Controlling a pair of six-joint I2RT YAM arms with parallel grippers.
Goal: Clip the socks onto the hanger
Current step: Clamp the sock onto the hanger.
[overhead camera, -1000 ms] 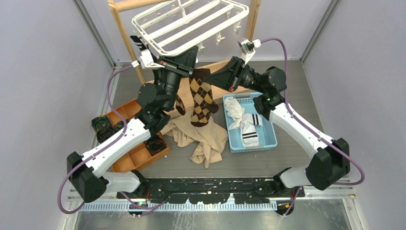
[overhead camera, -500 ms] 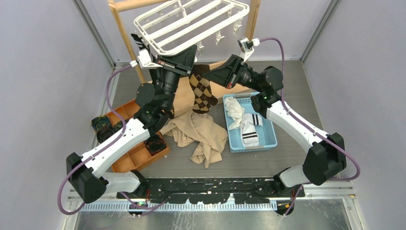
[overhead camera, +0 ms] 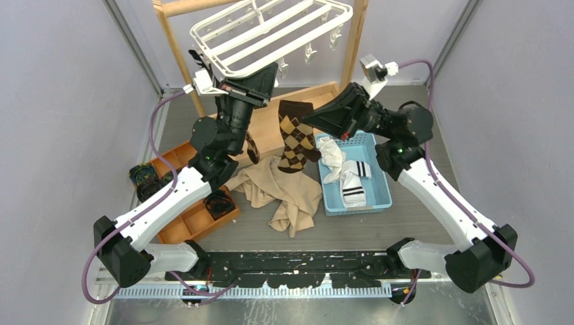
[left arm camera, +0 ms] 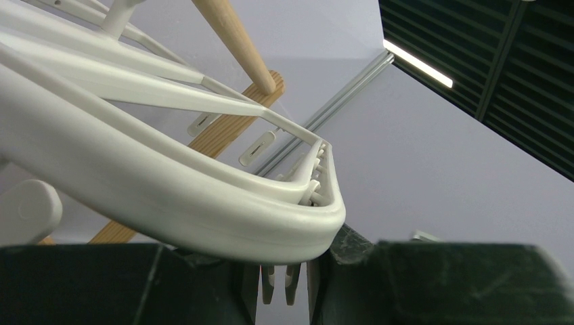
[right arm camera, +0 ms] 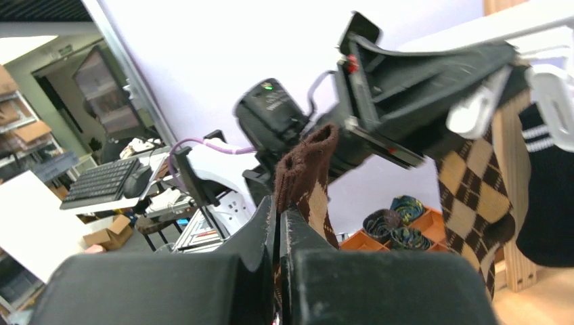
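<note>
The white hanger (overhead camera: 271, 30) hangs tilted from the wooden stand. My left gripper (overhead camera: 265, 73) reaches up under its near rim (left arm camera: 169, 203). In the left wrist view the left gripper (left arm camera: 284, 274) is shut on a small white clip (left arm camera: 290, 276), one finger on each side of it. My right gripper (overhead camera: 306, 116) is shut on the cuff of a brown argyle sock (overhead camera: 295, 135), which dangles below it, to the right of the left gripper. In the right wrist view the cuff (right arm camera: 304, 162) sticks up from the right gripper (right arm camera: 279, 210). A second argyle sock (right arm camera: 474, 189) and a black striped sock (right arm camera: 548, 196) hang from the hanger.
A blue basket (overhead camera: 383, 200) at centre right holds white socks with black bands (overhead camera: 352, 183). A beige cloth (overhead camera: 284, 193) lies crumpled in the middle. An orange divided tray (overhead camera: 193, 220) with rolled items sits at left. Wooden stand posts (overhead camera: 172, 47) rise at the back.
My right arm has moved a little to the right, carrying the argyle sock with it. The left gripper has stayed on the clip.
</note>
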